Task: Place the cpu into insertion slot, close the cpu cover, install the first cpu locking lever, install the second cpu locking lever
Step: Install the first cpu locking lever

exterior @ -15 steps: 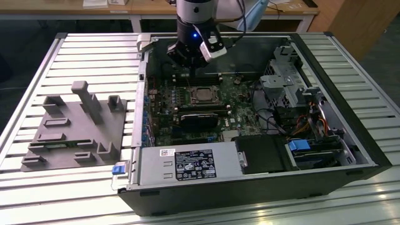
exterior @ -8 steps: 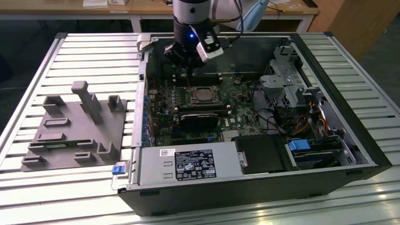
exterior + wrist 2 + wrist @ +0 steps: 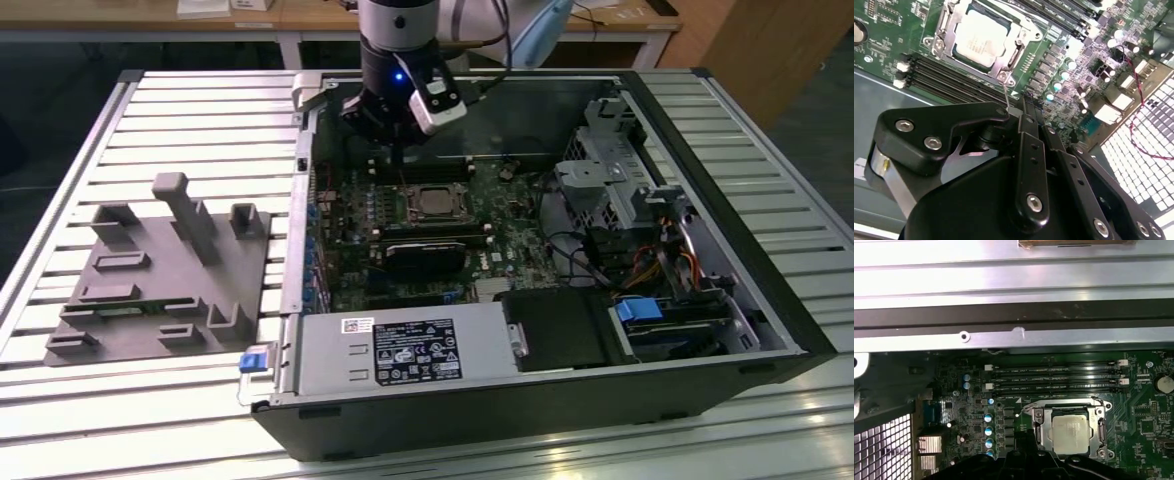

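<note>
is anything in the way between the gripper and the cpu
Nothing visible does. The cpu sits in its socket, framed by the cpu cover; only a thin metal lever rises from the socket corner toward the gripper.

- In the first wrist view, the gripper (image 3: 1029, 465) hides from us the nearest edge of the cpu cover (image 3: 1038, 429).
- In the exterior view, we can see how the cpu (image 3: 430, 202) sits below the gripper.

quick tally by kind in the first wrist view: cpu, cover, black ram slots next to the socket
cpu: 1
cover: 1
ram slots: 4
total: 6
</note>
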Available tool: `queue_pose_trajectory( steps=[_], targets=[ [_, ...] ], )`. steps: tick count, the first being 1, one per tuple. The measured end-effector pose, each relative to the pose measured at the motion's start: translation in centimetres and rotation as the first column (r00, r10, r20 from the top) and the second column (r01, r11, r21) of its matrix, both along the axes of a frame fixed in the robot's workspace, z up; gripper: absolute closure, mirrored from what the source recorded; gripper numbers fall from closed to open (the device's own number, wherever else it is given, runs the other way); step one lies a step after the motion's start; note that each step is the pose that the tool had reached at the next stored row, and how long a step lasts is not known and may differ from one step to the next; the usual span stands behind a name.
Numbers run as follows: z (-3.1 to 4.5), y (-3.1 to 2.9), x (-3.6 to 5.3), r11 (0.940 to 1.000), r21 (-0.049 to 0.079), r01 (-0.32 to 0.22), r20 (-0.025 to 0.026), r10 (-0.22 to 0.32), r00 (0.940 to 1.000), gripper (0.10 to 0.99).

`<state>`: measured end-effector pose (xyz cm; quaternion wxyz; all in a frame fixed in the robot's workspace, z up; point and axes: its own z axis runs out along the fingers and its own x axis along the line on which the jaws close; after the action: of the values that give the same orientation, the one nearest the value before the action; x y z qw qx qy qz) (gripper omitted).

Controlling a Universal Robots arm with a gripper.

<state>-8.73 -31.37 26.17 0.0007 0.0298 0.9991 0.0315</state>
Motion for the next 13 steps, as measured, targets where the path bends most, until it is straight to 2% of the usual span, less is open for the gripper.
queue_pose_trajectory(
  steps=[13],
  targets=[
    [-0.12, 0.12, -1.06, 1.0, 0.0, -0.004, -0.0001, 0.004, 1.0, 0.969]
  ],
)
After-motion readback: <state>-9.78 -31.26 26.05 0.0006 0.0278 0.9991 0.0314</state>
